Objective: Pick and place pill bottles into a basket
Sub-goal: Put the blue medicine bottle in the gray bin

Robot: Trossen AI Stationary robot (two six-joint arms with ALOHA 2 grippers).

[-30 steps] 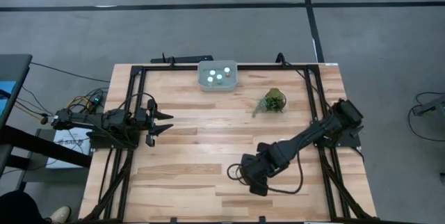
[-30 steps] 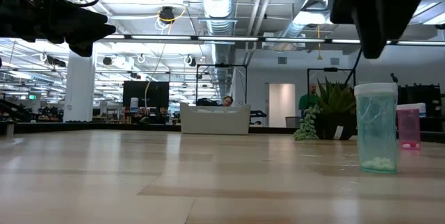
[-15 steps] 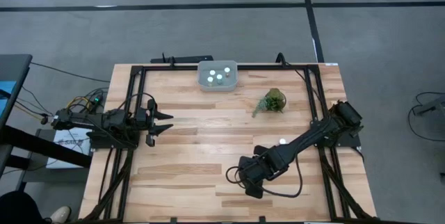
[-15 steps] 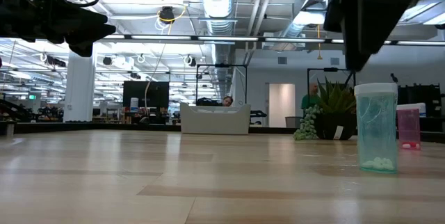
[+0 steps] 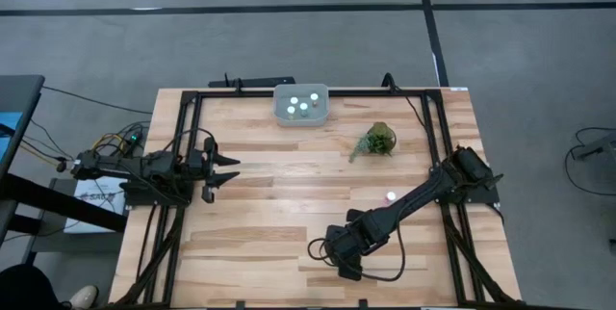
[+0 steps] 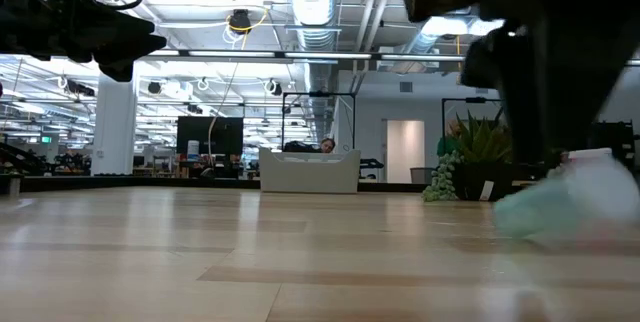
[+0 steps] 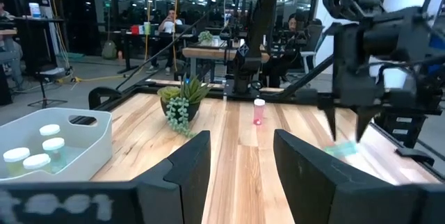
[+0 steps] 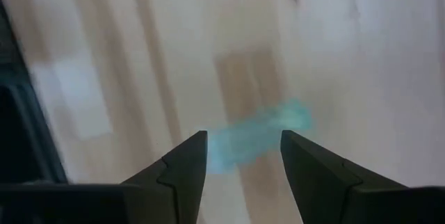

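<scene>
We see the right pincer (image 5: 339,260) low over the pale wooden plank table (image 5: 260,204), near the table's front edge and a little right of its middle, with its two dark fingers (image 8: 182,165) spread apart and closed on nothing. Just ahead of those fingers lies a small teal-tinted translucent pill bottle (image 8: 256,135), blurred in the right wrist view. It appears to lie on its side on the planks, its long axis running slantwise across the grain, though we cannot tell which end carries the cap. In the low view the same teal bottle (image 6: 570,205) shows as a smeared, tilted shape under the dark arm, touching or nearly touching the table surface.

A second small reddish-tinted pill bottle with a white cap (image 5: 391,196) stands upright on the table toward its right edge, just beside the right arm's forearm; the left wrist view shows it upright too (image 7: 259,110).

The small rectangular translucent pale blue-grey plastic basket (image 5: 281,114) sits against the table's back edge, slightly left of centre. Inside it we count at least three white-capped bottles (image 5: 302,106), standing with caps up.

A small green leafy plant (image 5: 379,140) rests between the basket and the right edge.

The left pincer (image 5: 227,171) hangs at the table's left edge, its fingers parted and empty, pointing toward the table's middle.
</scene>
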